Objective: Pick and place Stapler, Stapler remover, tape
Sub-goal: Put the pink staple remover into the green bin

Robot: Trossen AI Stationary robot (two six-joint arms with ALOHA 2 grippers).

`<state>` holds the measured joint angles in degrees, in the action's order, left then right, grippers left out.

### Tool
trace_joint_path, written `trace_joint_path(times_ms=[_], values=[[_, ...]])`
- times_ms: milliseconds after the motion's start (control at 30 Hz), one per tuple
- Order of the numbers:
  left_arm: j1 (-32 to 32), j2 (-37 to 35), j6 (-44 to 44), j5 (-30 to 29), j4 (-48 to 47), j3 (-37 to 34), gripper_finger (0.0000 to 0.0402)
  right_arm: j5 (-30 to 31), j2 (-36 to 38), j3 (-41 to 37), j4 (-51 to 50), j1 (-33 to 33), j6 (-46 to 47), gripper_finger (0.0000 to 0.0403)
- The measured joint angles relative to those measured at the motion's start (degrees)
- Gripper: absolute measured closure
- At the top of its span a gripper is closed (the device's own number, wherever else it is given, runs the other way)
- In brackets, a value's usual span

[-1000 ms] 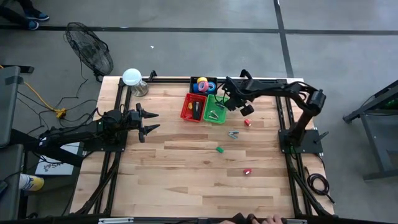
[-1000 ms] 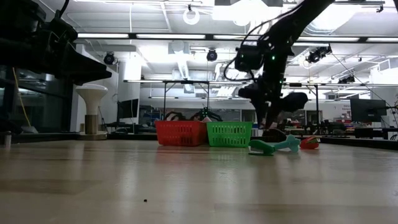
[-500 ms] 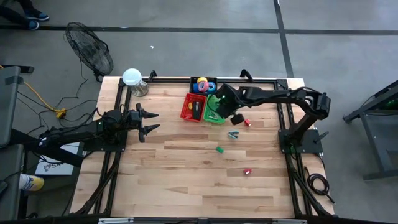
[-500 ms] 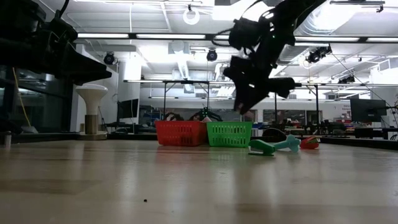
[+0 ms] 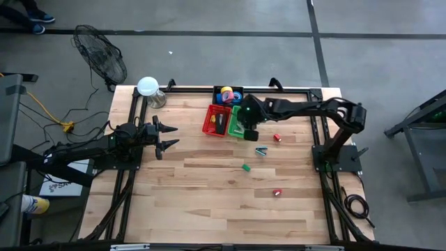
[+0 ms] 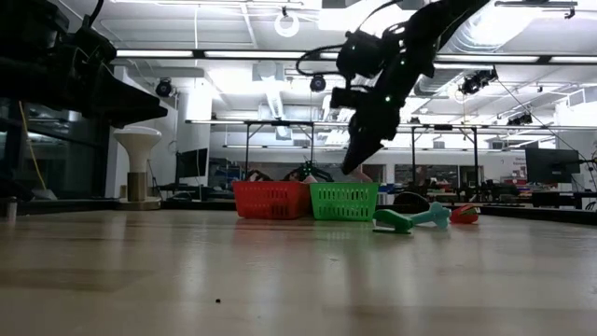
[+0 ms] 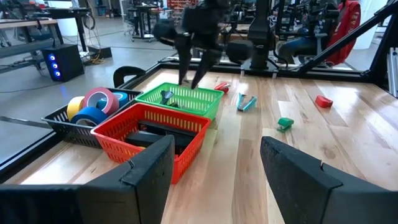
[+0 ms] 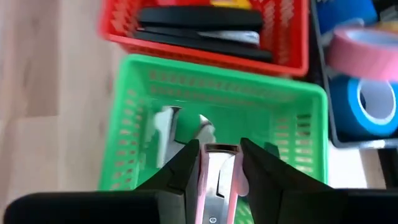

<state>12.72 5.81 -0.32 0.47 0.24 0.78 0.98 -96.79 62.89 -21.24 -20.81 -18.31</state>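
Note:
My right gripper [image 8: 219,149] hangs above the green basket [image 8: 217,118] and is shut on a small pink and metal staple remover [image 8: 217,169]. Grey metal claw pieces [image 8: 169,121] lie in that basket. Beside it, black staplers [image 8: 199,25] lie in the red basket [image 5: 217,120]. The tape rolls [image 5: 228,95] sit in a black tray behind the baskets. A teal staple remover [image 5: 261,150] lies on the table. My left gripper [image 5: 167,137] waits open near the table's left edge. My right gripper pinches the pink and metal staple remover [image 8: 216,177] between its two fingers [image 8: 186,163]. It comes from above, slanting down toward the table's left. The piece is lifted clear, above the green basket [image 6: 344,200].
A green piece [image 5: 246,167] and two red pieces [image 5: 277,137] [image 5: 277,192] lie on the wood right of centre. A white lamp [image 5: 148,87] stands at the far left corner. The near half of the table [image 5: 209,209] is mostly bare wood.
My right gripper has risen from low over the table, by the red piece, and swung toward the table's left. It has stayed shut on its piece and now hangs over the green basket.

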Motion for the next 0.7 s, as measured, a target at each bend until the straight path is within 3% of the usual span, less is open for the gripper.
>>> trace_joint_path(times_ms=[333,700], values=[[0.0,0.01,-0.01,0.0,-0.01,0.0,0.0167,1.59,-3.34,0.04,1.42,-1.41,6.3,0.0311],[0.0,0.01,-0.01,0.0,0.0,0.0,0.0167,2.73,-4.24,0.04,2.58,-1.41,5.84,0.0294]])
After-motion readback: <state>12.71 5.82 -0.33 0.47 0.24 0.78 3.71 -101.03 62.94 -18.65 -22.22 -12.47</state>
